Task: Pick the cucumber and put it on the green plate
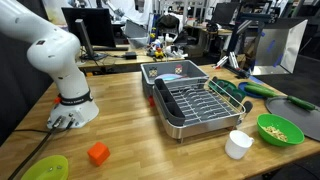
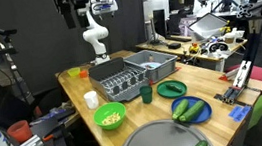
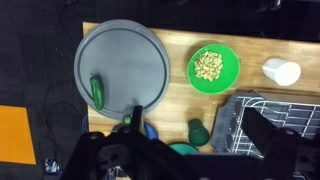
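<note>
On blue plate (image 2: 203,115), just beside green plate (image 2: 171,88), lies cucumber (image 2: 187,108). Hand (image 3: 190,152) well above, dark blur; released, wide open. Prob. stiff, light, glossy/slippery: grip mid-body, across width.

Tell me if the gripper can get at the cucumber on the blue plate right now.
Probably yes: the gripper hangs high above the table, and the cucumber lies uncovered on the blue plate. The green cup stands apart, not over it.
</note>
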`<action>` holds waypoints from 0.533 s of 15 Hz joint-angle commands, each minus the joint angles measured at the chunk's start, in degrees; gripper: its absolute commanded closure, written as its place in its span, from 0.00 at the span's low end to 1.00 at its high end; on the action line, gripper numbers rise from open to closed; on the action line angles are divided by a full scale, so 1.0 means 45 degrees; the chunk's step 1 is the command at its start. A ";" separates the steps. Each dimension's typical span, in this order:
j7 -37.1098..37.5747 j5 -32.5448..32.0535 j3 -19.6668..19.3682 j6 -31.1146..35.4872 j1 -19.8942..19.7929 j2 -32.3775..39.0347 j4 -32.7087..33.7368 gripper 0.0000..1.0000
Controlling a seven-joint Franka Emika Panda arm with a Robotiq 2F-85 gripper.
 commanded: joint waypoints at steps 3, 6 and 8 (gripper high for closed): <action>-0.0029 0.0038 0.0052 -0.0015 -0.0068 0.0020 0.0022 0.00; -0.0028 0.0038 0.0052 -0.0015 -0.0068 0.0020 0.0022 0.00; 0.0016 -0.0028 0.0086 -0.0010 -0.0089 0.0064 0.0042 0.00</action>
